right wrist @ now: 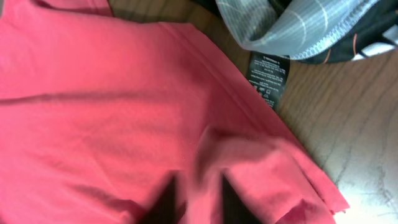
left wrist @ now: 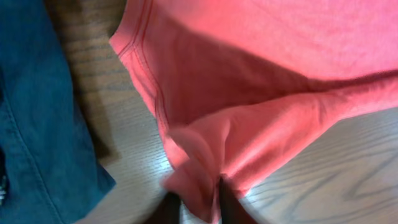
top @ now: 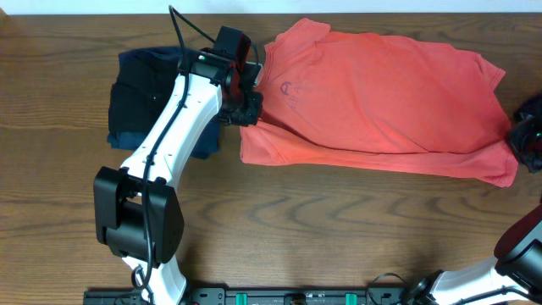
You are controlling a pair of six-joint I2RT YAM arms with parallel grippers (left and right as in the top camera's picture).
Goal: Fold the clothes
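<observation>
Your shirt point(top: 381, 93) lies spread on the counter point(top: 296, 220) beside the navy garment point(top: 135, 93). Left claw point(left wrist: 199, 205) at the end nearest it, right claw point(right wrist: 198, 199) at the farthest: both slightly parted around bunched fabric.

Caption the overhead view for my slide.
Red T-shirt lying across a wooden table, left tool and right tool at its ends, dark clothes alongside.
</observation>
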